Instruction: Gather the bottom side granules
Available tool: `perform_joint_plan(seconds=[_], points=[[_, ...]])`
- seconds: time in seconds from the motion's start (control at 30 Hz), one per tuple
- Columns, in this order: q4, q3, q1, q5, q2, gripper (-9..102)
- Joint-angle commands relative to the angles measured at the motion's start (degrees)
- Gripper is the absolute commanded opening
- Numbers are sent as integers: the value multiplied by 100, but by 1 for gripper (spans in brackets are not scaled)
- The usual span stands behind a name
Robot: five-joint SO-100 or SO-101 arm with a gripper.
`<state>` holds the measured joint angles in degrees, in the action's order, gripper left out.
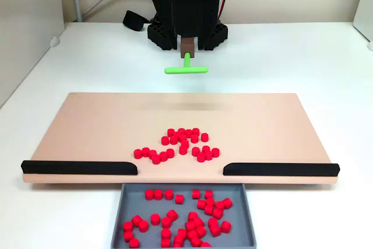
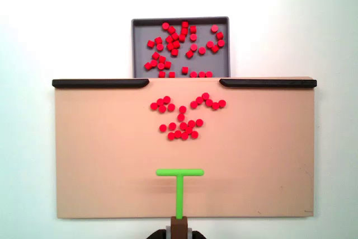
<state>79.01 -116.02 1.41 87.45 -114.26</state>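
Centrally, on a white table [image 1: 303,56], a tan board [image 1: 87,126] is laid flat, and its layout is read from left to right in both fixed views. At the left of the board's tray-side edge a black rail [image 1: 78,168] is fixed; a gap follows, and a second black rail [image 1: 280,169] is seen at the right. On the board, just short of that gap, the granules [image 1: 182,145] are scattered as small red cylinders: a loose row toward the left, a denser clump in the middle, and a few more toward the right, as one fixed view shows them. In the other fixed view the same granules [image 2: 182,116] are seen as two small groups near the rails and a clump farther from them. Beyond the gap a grey tray [image 1: 123,202] is placed against the board's edge, and many more red pieces [image 1: 180,217] are held in it. A green T-shaped tool [image 1: 186,68] is clamped by its stem in the gripper [image 1: 187,46] of the black arm [image 1: 180,4]; its crossbar is turned toward the granules and is kept well apart from them. In the other fixed view the tool [image 2: 179,186] is seen over the board's bare half.
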Motion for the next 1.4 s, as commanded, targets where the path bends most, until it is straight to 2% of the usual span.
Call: perform_joint_plan(seconds=[0.0,1.37], points=[[-141,185,-26,-281,422,0],[-141,185,-132,-272,325,0]])
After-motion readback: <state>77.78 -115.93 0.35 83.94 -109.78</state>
